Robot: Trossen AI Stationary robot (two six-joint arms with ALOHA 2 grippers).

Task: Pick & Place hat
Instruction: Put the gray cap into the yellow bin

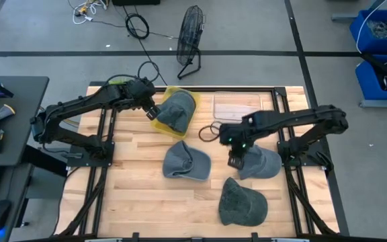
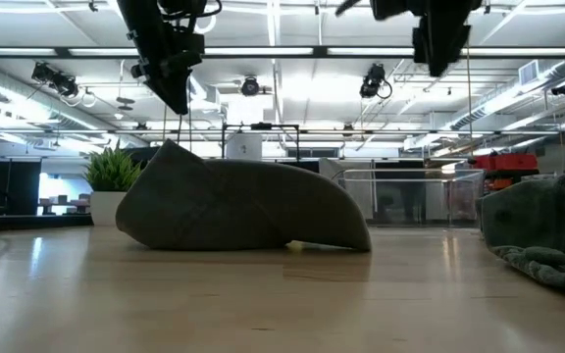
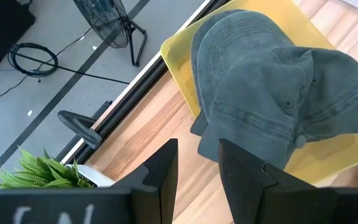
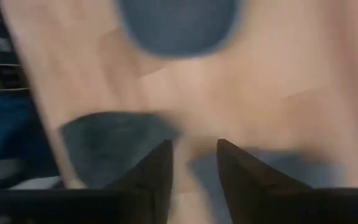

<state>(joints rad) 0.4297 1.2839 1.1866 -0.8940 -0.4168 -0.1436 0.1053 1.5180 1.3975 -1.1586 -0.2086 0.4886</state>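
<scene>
One grey hat (image 1: 175, 111) already lies in the yellow tray (image 1: 192, 98) at the far side of the tabletop (image 1: 140, 195), draped over the tray's near edge, and the left end effector (image 1: 151, 111) hovers just beside it at the tray's left rim, its fingers (image 3: 163, 171) parted a little with nothing between them, so it looks released. Three more hats lie on the wood: one near the centre (image 1: 185, 161), one toward the front (image 1: 242, 201), and one at the right (image 1: 261, 163). The right end effector (image 1: 234, 161) hangs over the left edge of that right-hand hat; in the right wrist view its fingers (image 4: 160, 171) stand apart with bare wood in the gap, though the blur there makes it hard to be sure that nothing is pinched. I judge the step in hand to be the approach to the next pick by the right arm, with the left arm's placement done. The next move calls for lowering onto the soft cloth at the hat's edge, closing on a fold, then lifting clear and carrying it toward the tray without dragging the neighbouring hats. No brand, label or readable writing shows on any hat or on the tray.
</scene>
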